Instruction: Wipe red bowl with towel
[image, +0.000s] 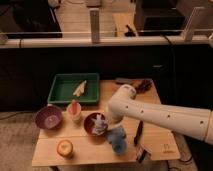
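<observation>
The red bowl (90, 121) sits on the wooden table (160, 135), left of centre near the front. My gripper (100, 125) is above the bowl's right edge at the end of the white arm, which comes in from the right. A pale blue-white bit of cloth shows inside the bowl. The light blue towel (118, 140) lies bunched on the table just right of and in front of the bowl, under the wrist. Whether the gripper holds the cloth is hidden.
A green tray (60, 92) with a yellow item (80, 89) stands at the back left. The purple bowl (48, 118) is at the left, a cup with an orange thing (74, 111) beside it, a round fruit (65, 148) in front. A black tool (138, 133) lies on the right.
</observation>
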